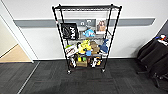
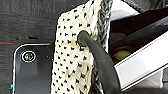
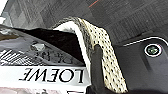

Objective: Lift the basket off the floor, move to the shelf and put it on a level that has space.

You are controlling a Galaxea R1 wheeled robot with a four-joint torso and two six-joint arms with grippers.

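the shelf (image 1: 86, 37) stands on dark grey floor (image 1: 50, 80) against a white wall (image 1: 37, 40); its top level (image 1: 86, 7) is bare. the basket (image 2: 75, 55) is close at both wrists; pincer grip i cannot tell.

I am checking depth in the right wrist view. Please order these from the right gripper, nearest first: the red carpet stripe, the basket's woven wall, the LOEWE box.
1. basket's woven wall, close up against the wrist.
2. LOEWE box, just inside that wall.
3. red carpet stripe, far below, beyond the rim.
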